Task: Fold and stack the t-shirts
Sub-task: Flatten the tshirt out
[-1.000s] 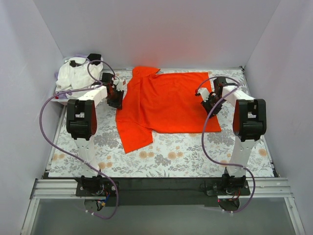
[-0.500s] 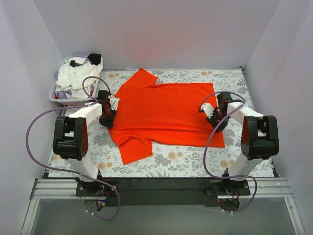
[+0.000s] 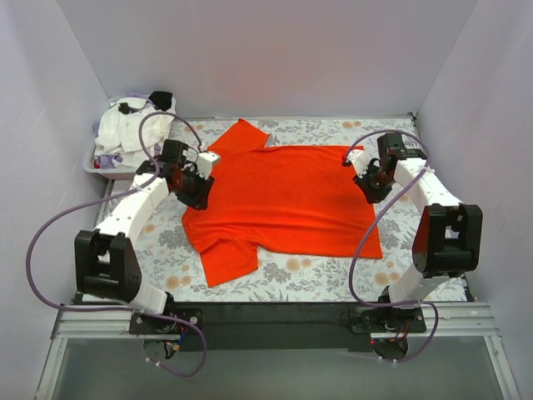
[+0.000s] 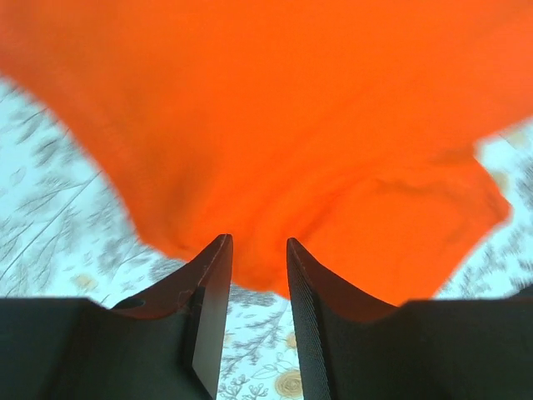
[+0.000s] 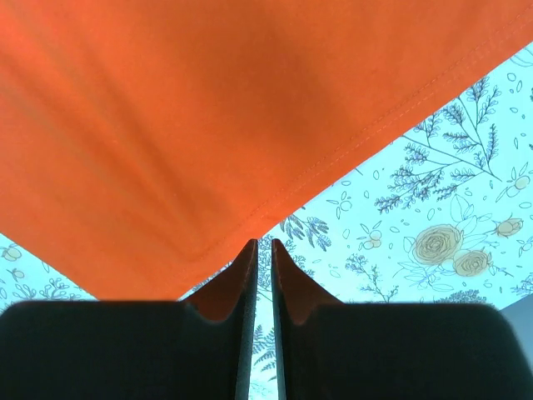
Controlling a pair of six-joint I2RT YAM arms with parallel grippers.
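Your left gripper (image 4: 257,243) is part open above the left edge of the orange shirt (image 3: 283,196), with nothing held between the fingers. Your right gripper (image 5: 262,247) is almost closed, holding nothing above the shirt's right edge. The shirt lies spread across the middle of the floral cloth (image 3: 333,271). The white shirts (image 3: 121,133) are heaped at the far left corner.

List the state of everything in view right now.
orange t-shirt: unfolded, spread out.
white t-shirts: unfolded, heaped at the far left.
left gripper: part open above the orange t-shirt.
right gripper: shut and empty above its hem corner.
floral cloth: flat under the shirt.
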